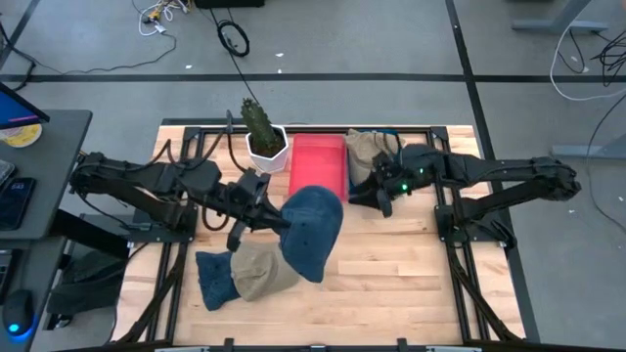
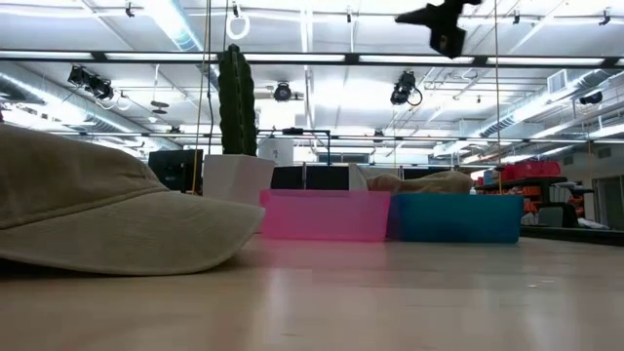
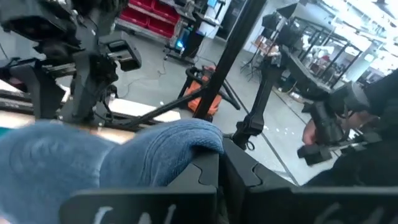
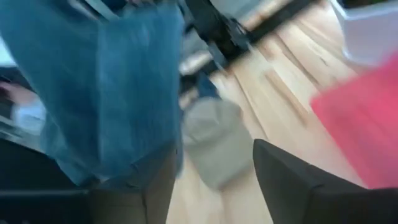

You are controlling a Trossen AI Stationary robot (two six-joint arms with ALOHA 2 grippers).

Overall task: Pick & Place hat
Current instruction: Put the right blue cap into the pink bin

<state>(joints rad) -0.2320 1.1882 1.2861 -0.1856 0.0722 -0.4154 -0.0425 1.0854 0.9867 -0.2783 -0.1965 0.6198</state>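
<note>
1. You have the soft blue cloth hat (image 1: 313, 230) hanging from the left end effector (image 1: 266, 208), clamped at one edge only; the rest droops over the light wooden desk (image 1: 391, 284), so a quick swing could shake it loose, or its low edge could drag on the hats lying below.
2. Watch the beige cloth cap (image 1: 259, 272) and the darker blue hat (image 1: 213, 278) lying on the desk just beneath the load; judging from the high view, a low pass would snag or shove them.
3. The red plastic bin (image 1: 317, 166) stands close behind the hanging hat, beside the white pot with the green cactus (image 1: 262, 134); a wide arc toward the bin risks clipping the pot, and I'd judge the drooping cloth may catch the bin's wall instead of dropping inside.
4. The blue plastic bin (image 2: 456, 216) sits next to the red one with a tan hat (image 1: 366, 149) in it; the right arm hovers there, near enough that the two arms could crowd each other over the bins.
5. The left arm reaches in from the desk's left side, stretched toward the centre and raised clear of the surface.
6. The right end effector (image 4: 211, 171) shows its two dark fingers parted and empty, pointed at the carried hat.
</note>
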